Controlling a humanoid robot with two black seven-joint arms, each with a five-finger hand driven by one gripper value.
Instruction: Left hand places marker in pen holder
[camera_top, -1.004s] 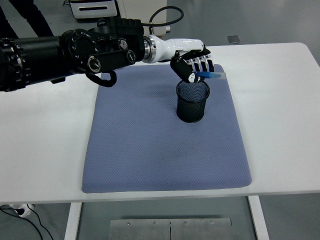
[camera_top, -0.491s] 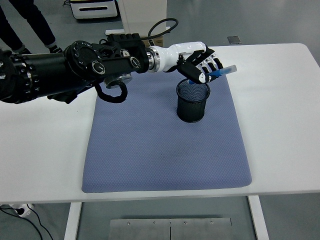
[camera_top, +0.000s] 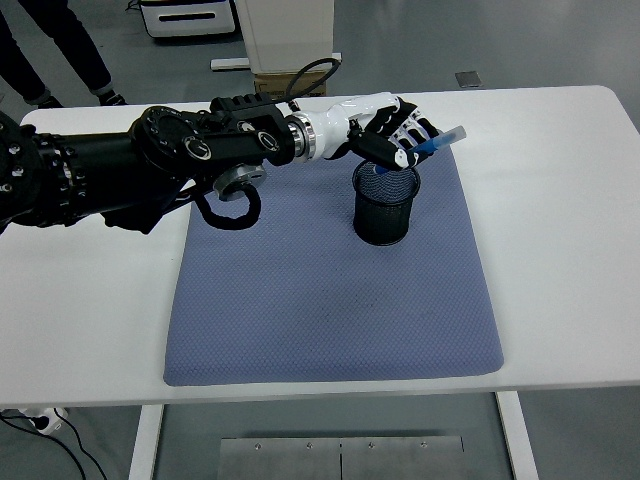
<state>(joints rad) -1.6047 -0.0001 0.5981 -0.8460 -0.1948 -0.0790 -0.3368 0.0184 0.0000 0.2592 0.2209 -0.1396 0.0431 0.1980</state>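
White table (camera_top: 560, 230), rounded corners, near edge along the bottom of the view, far edge at top. Blue-grey textured mat (camera_top: 330, 290) lies flat on it, roughly centred left-right, slightly wider toward the near side; far edge partly hidden under the arm. Mat's near edge sits close to the table's near edge, bare white margin on both sides. Black mesh pen holder (camera_top: 384, 212) stands upright on the mat, in its far-right part, inside the mat's right edge, not touching the bare tabletop. Rest of the mat bare. White table legs visible below the near edge w/ a metal plate between them on the floor.
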